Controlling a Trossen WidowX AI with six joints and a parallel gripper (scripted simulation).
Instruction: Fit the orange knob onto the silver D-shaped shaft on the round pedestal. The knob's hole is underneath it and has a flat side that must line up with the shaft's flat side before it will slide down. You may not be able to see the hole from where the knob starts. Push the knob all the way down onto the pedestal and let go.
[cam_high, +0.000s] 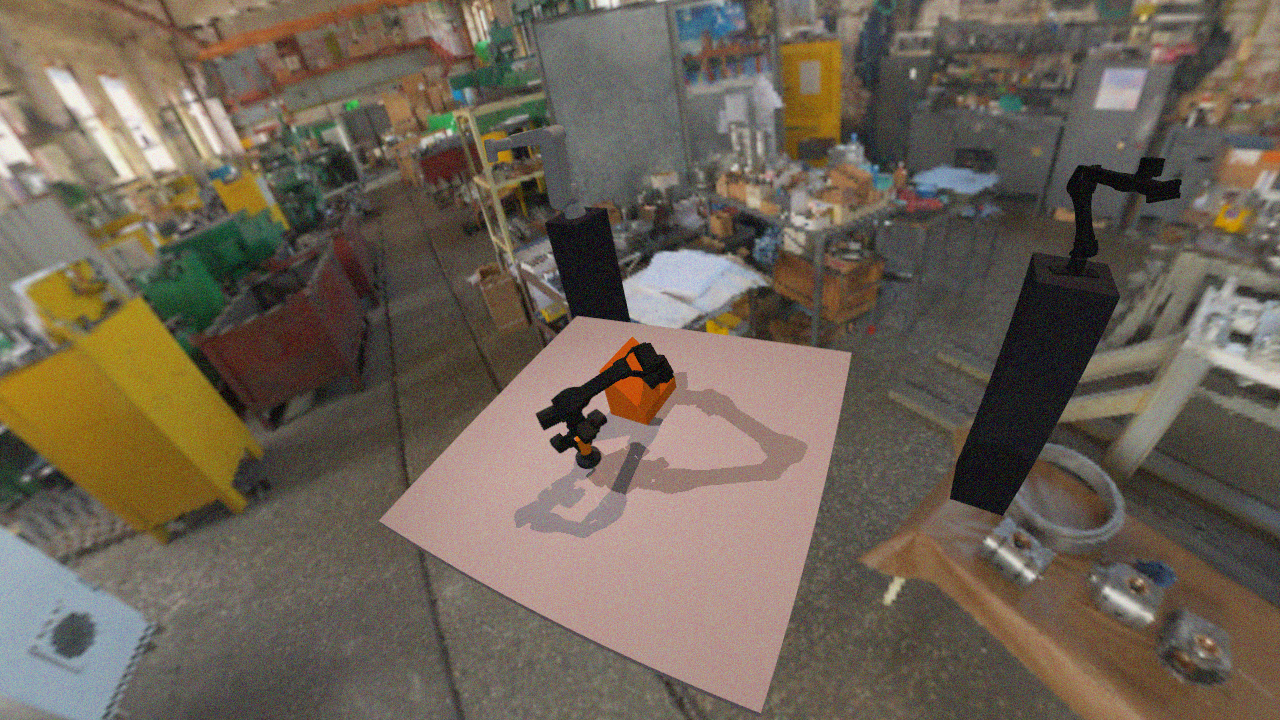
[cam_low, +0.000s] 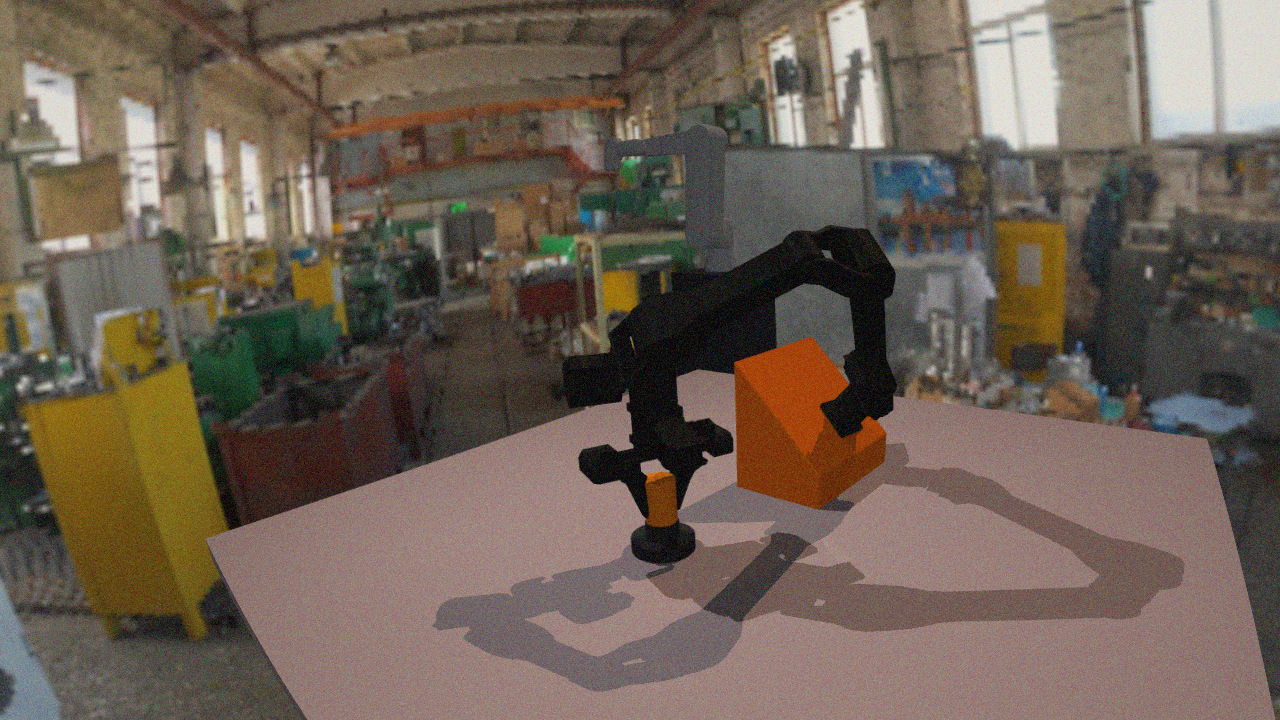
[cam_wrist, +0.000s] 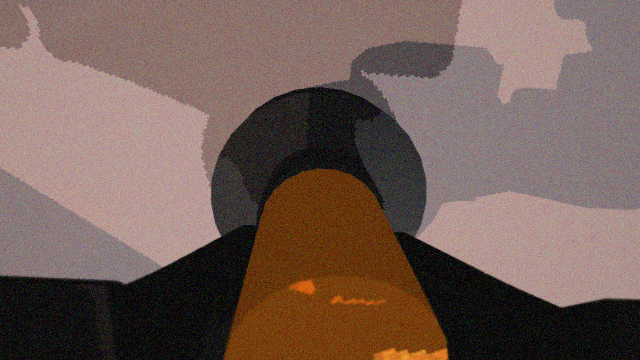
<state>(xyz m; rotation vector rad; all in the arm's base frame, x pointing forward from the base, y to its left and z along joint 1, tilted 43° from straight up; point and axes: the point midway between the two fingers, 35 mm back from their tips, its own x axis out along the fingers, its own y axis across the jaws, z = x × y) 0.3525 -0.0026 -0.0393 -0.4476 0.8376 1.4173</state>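
Observation:
The orange knob (cam_high: 582, 442) (cam_low: 661, 499) (cam_wrist: 325, 240) stands upright with its lower end down on the dark round pedestal (cam_high: 588, 461) (cam_low: 663, 542) (cam_wrist: 400, 165). The silver shaft is hidden inside the knob. My gripper (cam_high: 580, 437) (cam_low: 660, 479) (cam_wrist: 323, 243) is shut on the knob's upper part, with a black finger on each side. In the wrist view the knob fills the middle and the pedestal rim shows around its far end.
A large orange wedge-shaped block (cam_high: 637, 386) (cam_low: 796, 429) holds the arm's base behind and to the right of the pedestal. All stand on a pink square mat (cam_high: 698, 537) (cam_low: 984, 644). Two black pillars (cam_high: 588, 264) (cam_high: 1033, 376) stand outside the mat.

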